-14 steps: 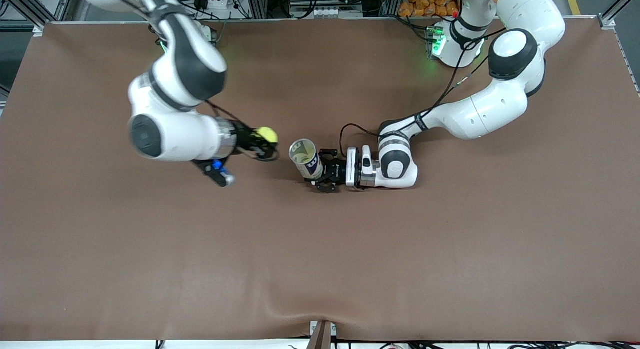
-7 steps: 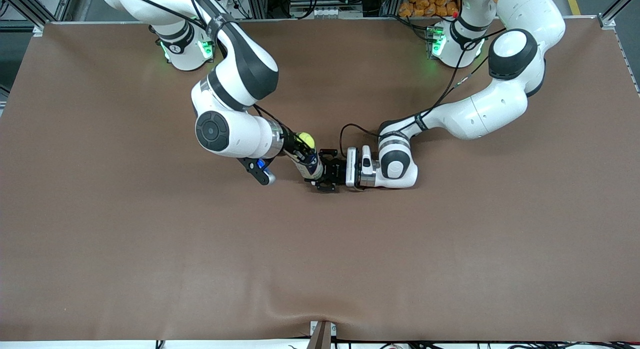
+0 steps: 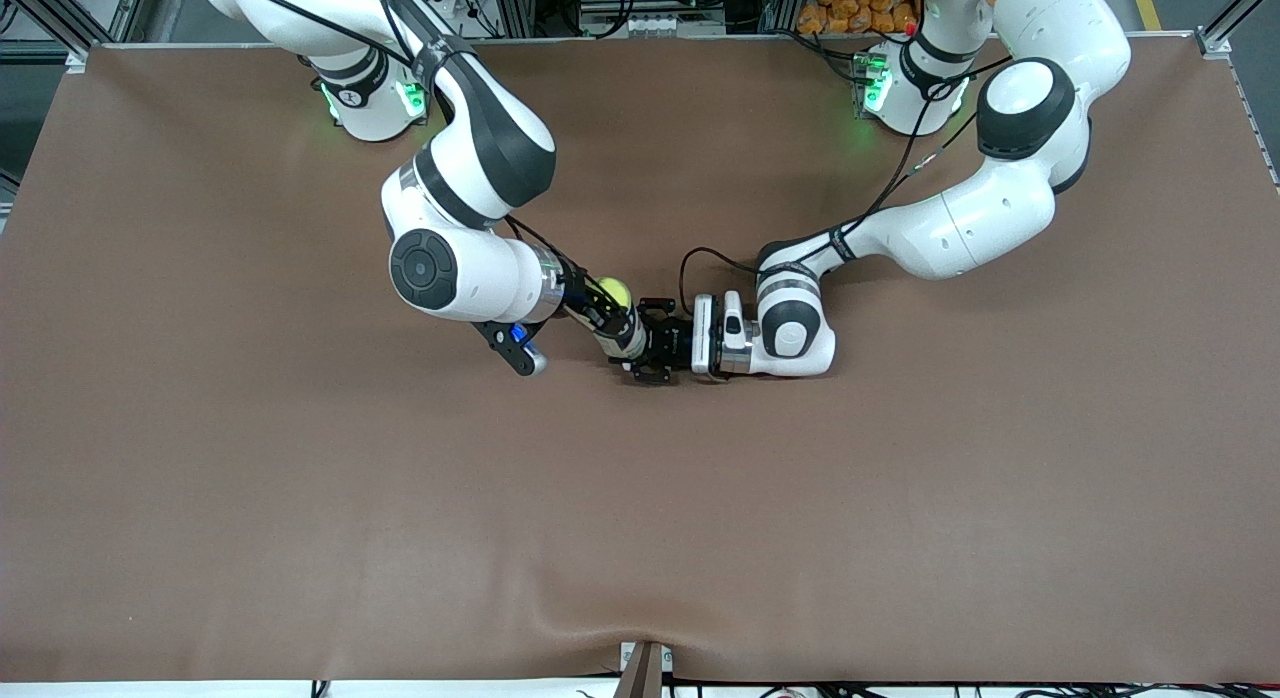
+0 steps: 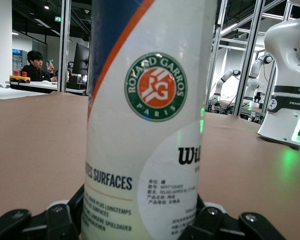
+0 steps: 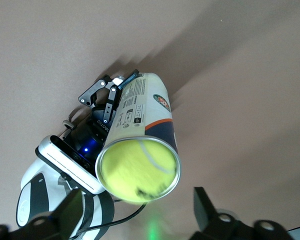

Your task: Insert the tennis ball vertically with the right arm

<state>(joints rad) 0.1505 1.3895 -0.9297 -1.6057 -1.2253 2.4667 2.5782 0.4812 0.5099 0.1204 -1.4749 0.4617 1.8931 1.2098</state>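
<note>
Front view gives us the whole brown table, with both arms meeting near its middle. Our left arm reaches in from its base and lies low over the table, its left gripper closed around the lower part of an upright can. From the left wrist view we see that can filling most of the picture: white with a blue and orange band, a round green and orange badge, and black print, with the black fingers pressed against it on both sides near its base.

Our right arm comes from its own base and bends down above the can. The right gripper hangs over the can's open mouth, and the yellow tennis ball shows just at its tip. In the right wrist view the ball sits in the mouth of the can, filling the rim, and the two right fingers stand wide apart on either side of it, not touching it. The left gripper shows farther down, clamped on the can's lower end, with a small blue light on its body.
</note>
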